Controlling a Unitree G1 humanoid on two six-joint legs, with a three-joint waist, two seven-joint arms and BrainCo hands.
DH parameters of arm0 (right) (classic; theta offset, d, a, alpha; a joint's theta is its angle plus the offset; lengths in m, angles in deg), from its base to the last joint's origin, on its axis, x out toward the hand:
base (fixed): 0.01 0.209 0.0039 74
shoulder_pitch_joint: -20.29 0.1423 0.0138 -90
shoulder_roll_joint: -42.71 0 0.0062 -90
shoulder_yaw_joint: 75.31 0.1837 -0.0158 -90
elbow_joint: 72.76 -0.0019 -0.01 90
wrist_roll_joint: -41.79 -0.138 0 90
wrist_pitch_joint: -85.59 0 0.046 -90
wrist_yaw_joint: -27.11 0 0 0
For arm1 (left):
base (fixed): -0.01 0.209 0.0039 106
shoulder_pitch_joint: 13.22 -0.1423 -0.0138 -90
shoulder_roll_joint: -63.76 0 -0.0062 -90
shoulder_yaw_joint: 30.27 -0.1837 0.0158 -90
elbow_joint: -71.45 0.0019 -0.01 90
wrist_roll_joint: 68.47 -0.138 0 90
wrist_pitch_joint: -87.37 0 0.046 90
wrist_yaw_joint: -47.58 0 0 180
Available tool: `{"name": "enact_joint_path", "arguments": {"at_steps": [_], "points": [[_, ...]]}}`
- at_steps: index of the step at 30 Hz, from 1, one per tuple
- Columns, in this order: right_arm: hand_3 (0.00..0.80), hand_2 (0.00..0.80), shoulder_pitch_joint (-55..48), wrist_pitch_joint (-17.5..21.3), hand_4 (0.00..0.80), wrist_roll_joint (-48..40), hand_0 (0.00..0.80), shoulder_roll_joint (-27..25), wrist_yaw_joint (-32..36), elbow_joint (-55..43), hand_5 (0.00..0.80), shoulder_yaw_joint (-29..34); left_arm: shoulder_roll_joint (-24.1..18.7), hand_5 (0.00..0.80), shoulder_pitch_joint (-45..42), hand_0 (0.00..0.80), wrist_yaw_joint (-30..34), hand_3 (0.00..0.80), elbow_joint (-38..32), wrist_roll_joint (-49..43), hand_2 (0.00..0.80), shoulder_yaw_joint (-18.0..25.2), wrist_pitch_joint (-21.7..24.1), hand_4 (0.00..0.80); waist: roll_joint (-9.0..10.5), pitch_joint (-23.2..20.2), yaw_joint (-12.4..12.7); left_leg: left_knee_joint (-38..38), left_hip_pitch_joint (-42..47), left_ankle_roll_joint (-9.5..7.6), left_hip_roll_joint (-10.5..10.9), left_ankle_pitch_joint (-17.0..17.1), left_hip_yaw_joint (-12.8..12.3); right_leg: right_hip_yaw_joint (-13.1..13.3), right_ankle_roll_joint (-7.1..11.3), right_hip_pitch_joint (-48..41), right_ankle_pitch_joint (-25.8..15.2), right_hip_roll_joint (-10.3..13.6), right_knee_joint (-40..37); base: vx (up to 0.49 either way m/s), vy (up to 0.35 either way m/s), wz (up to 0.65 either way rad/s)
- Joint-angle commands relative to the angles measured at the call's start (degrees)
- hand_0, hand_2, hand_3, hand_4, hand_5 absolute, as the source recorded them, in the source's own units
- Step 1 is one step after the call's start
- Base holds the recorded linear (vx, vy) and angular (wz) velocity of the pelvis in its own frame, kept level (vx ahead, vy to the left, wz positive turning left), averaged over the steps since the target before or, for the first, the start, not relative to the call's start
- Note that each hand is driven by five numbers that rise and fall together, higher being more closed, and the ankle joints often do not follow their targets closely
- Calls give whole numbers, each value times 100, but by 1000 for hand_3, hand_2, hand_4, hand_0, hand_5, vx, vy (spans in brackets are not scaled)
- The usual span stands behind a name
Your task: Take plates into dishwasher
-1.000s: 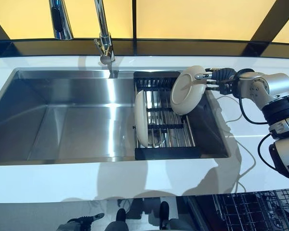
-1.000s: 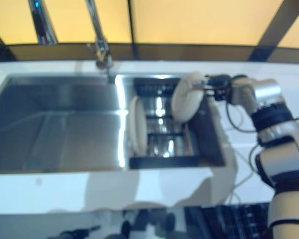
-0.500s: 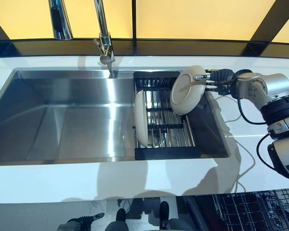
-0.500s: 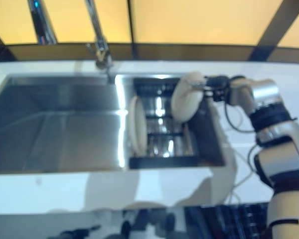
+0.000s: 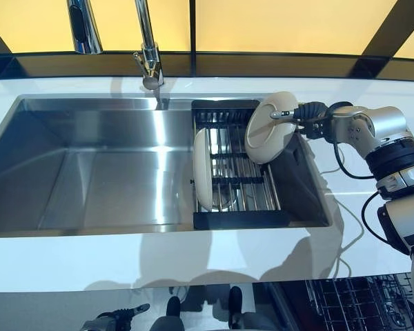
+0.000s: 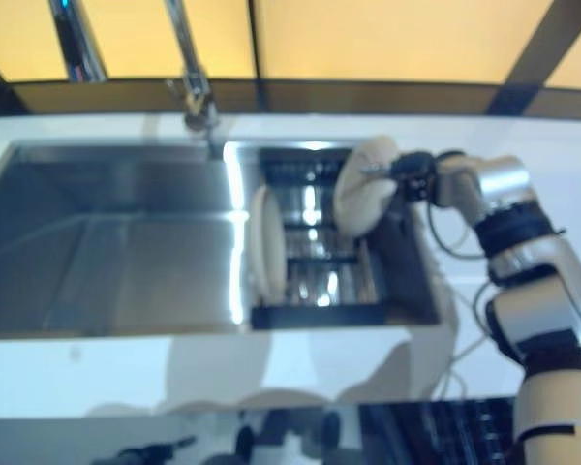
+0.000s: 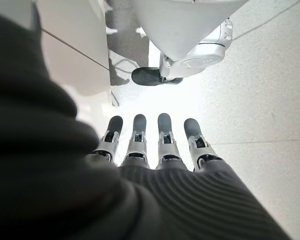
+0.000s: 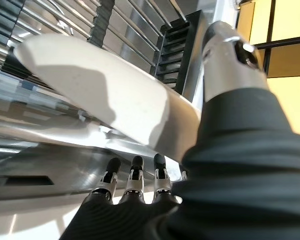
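My right hand (image 5: pixel 312 114) is open around the rim of a cream plate (image 5: pixel 269 128) that leans tilted in the black dish rack (image 5: pixel 241 219) in the right end of the sink. In the right wrist view the thumb (image 8: pixel 230 55) lies over the plate (image 8: pixel 105 95) and the fingers (image 8: pixel 135 177) reach under it. A second cream plate (image 5: pixel 203 169) stands on edge in the rack's left side. My left hand (image 7: pixel 150 145) hangs open by the floor, holding nothing.
The steel sink (image 5: pixel 90 172) is set in a white counter (image 5: pixel 193 258), with a tap (image 5: pixel 150 62) behind it. A dishwasher's wire basket (image 5: pixel 352 303) shows below the counter at the lower right.
My right hand has shifted slightly further over the plate. The plates in the rack have not moved.
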State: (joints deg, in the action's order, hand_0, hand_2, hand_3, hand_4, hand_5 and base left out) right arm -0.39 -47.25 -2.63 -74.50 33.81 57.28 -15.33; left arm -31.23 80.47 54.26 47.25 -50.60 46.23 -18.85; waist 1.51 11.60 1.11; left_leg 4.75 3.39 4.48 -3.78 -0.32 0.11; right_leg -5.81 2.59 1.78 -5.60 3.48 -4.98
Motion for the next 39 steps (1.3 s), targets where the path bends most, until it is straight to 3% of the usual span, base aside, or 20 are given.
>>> {"name": "enact_joint_path", "arguments": {"at_steps": [1,2,3,23,30,39], "points": [[370,370,285,249,370,78,370,-119,-114,-210,370,-117,-96,0,460,0,-62,0,232,260,0,-369,-79,0,279,141,234,25,-353,-6,171,291,-137,-126,447,-170,40,303,-2,0,0,0],[452,452,286,291,452,52,452,-100,-206,-221,452,-108,-94,0,469,0,-69,0,230,283,0,-371,-81,0,279,150,234,25,-355,-9,172,294,-135,-124,445,-164,35,303,-2,0,0,0],[800,800,308,318,800,12,800,-65,-312,-222,800,-100,-97,0,481,0,-70,0,232,312,0,-373,-84,0,279,162,238,25,-361,-10,172,296,-136,-123,445,-160,33,302,-2,0,0,0],[800,800,769,619,800,-139,800,-301,-894,222,800,-142,-163,0,430,0,1,0,361,162,0,-389,67,0,340,-151,241,25,-157,0,169,214,-185,-162,476,-346,89,305,-2,0,0,0],[800,800,1095,947,800,-298,800,-750,-1119,183,800,-241,-197,0,299,0,50,0,406,30,0,-373,268,0,411,-468,107,25,46,-6,152,111,-345,-46,491,-466,116,267,-2,7,4,-2],[800,800,1395,1092,800,-433,800,-1498,-1254,-12,800,-260,-216,0,149,0,153,0,456,-142,0,-353,520,0,458,-746,-109,25,318,-91,182,-38,-588,78,486,-624,143,266,-2,1,50,-10]]}}
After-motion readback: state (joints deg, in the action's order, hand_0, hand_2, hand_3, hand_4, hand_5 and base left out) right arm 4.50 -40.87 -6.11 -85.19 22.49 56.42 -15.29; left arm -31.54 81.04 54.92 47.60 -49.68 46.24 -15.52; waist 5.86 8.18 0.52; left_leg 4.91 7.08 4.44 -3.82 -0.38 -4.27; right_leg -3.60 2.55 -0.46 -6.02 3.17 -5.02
